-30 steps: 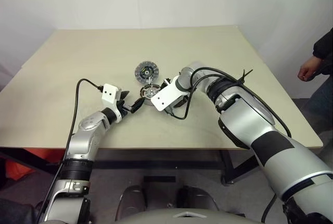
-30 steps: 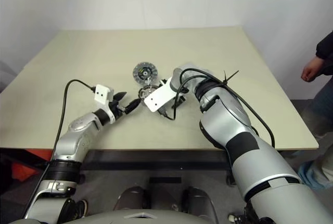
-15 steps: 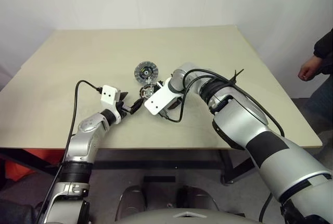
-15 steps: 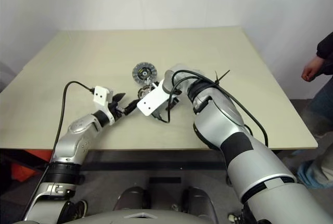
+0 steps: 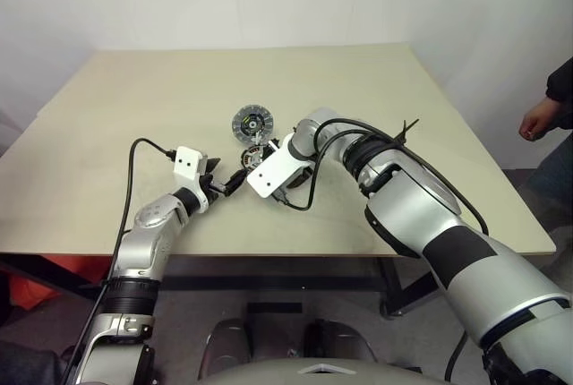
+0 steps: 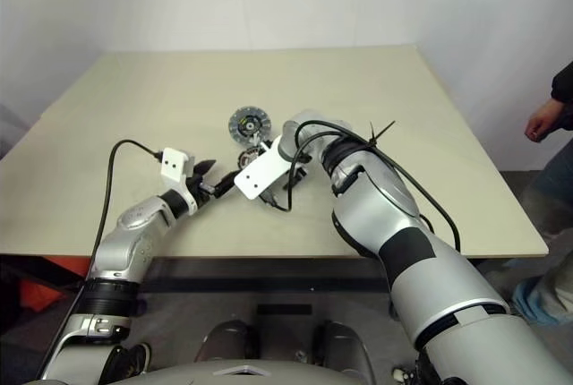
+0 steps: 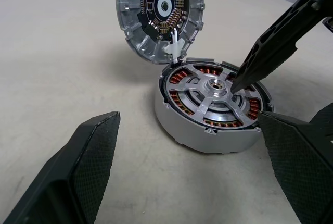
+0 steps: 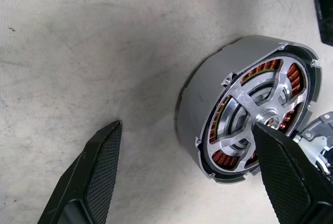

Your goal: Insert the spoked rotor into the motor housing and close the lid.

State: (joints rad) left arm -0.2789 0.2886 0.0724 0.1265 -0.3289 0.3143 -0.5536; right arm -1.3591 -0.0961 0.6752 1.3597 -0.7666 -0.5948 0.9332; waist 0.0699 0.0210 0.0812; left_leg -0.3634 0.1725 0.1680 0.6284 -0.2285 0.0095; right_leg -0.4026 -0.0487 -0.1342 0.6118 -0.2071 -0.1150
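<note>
The motor housing (image 7: 182, 125) sits mid-table, and the spoked rotor (image 7: 216, 91) lies inside its copper windings. The lid (image 7: 158, 13) stands tilted open at the housing's far rim, its circuit side facing the housing. My right gripper (image 8: 187, 126) is open and points steeply down over the housing (image 8: 200, 94). One of its fingertips (image 7: 244, 75) rests on the rotor near the hub; the other hangs over bare table. My left gripper (image 7: 187, 117) is open and level, a short way from the housing with nothing between its fingers. In the eye views it (image 5: 231, 181) sits left of the housing (image 5: 257, 158).
The pale table (image 5: 134, 116) has bare room to the left and behind the lid (image 5: 252, 123). A person's hand (image 5: 535, 118) shows beyond the table's right edge. The left arm's black cable (image 5: 134, 170) loops above the table.
My right forearm and wrist have swung slightly to the left, and the gripper stays over the housing. The left gripper, housing and lid have not moved.
</note>
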